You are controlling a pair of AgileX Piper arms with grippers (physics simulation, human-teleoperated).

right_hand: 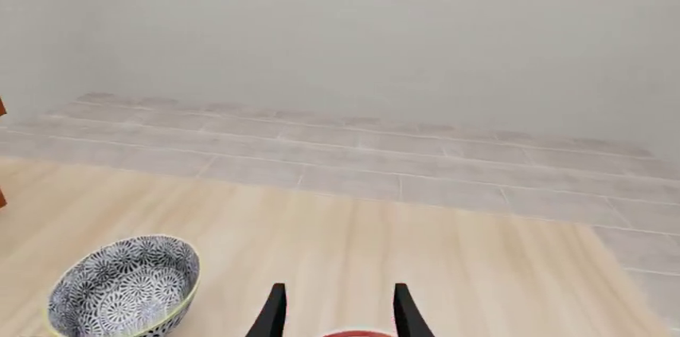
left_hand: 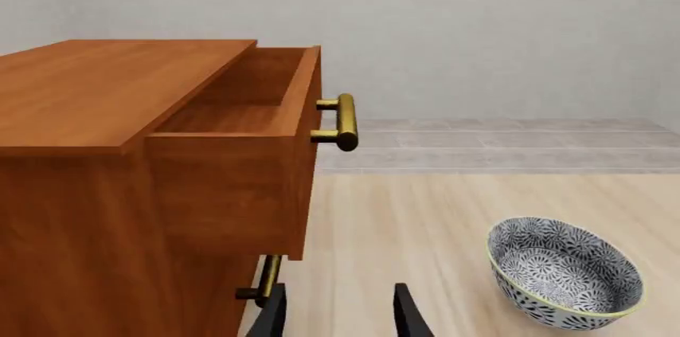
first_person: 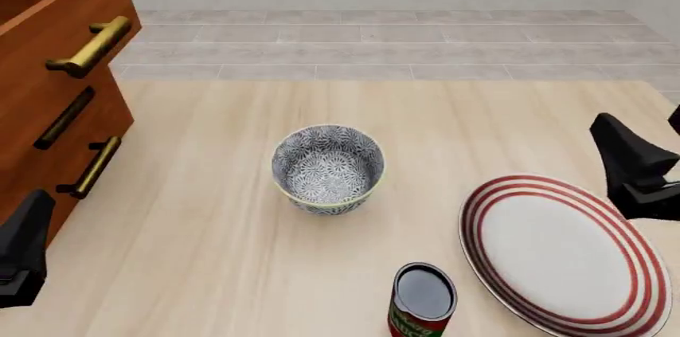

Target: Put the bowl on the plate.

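The bowl [first_person: 327, 168], deep and round with a grey-and-white floral pattern and a pale rim, stands upright on the wooden table near its middle. It also shows in both wrist views [left_hand: 565, 273] [right_hand: 126, 285]. The plate [first_person: 563, 253], white with red rings, lies flat at the front right; only a sliver of its red edge [right_hand: 356, 334] shows in the right wrist view. My right gripper [first_person: 642, 142] hovers open over the plate's far right edge, well right of the bowl. My left gripper [first_person: 27, 233] is open at the front left, beside the cabinet and far from the bowl. Both grippers [left_hand: 338, 317] [right_hand: 338, 313] hold nothing.
A wooden cabinet [first_person: 64, 90] with brass handles stands at the left, its top drawer [left_hand: 239, 114] pulled open. A small dark-topped can [first_person: 423, 301] with a red-green label stands near the front edge, between bowl and plate. A tiled floor and a pale wall lie beyond the table.
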